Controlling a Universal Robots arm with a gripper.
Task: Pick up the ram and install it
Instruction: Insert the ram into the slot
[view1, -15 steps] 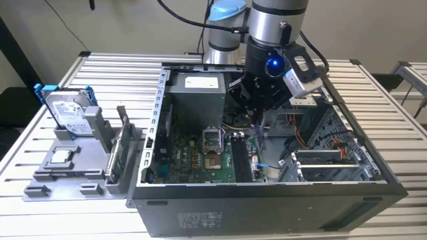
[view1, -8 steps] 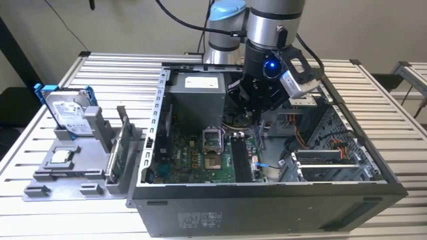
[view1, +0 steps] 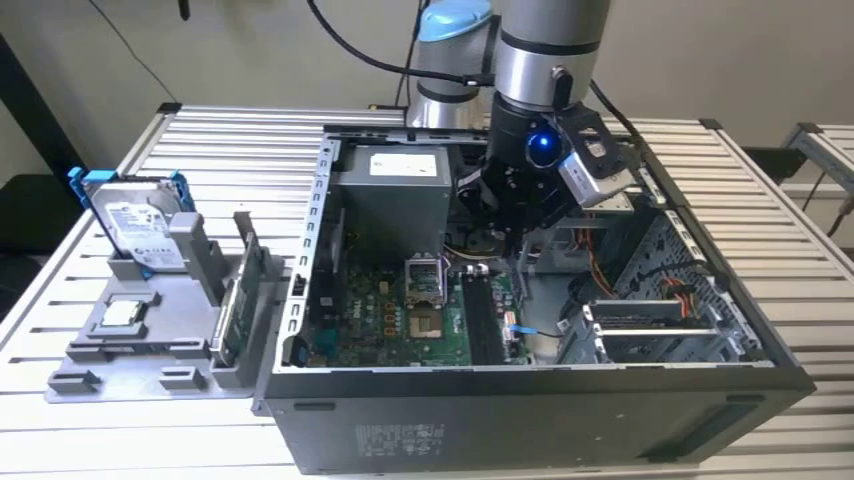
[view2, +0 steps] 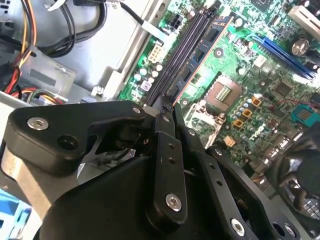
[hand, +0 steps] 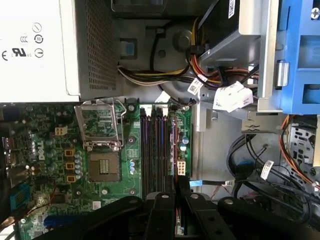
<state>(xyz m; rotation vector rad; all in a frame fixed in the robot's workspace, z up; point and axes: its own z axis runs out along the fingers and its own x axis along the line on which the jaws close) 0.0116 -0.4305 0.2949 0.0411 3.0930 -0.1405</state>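
One ram (hand: 177, 221) shows as a thin edge-on sliver, I judge, pinched between my gripper's (hand: 178, 183) closed jaws. Its long axis runs parallel to the slots (hand: 156, 150), which lie beside it.

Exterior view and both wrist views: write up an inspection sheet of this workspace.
Surface: slatted metal table, carrying an open computer case and a grey holder.
Job's things: ram, a thin green strip between the claw's fingers; the memory slots look empty.
Clutter: hard drive in a blue frame and a green circuit card, both standing in the holder.
Grippers: claw is inside the case, just above the slots, shut on the ram.
Cables: coloured wire bundle beside the power supply; black cable along the arm.
Surroundings: plain wall; another slatted table at the right edge, something dark at the left.
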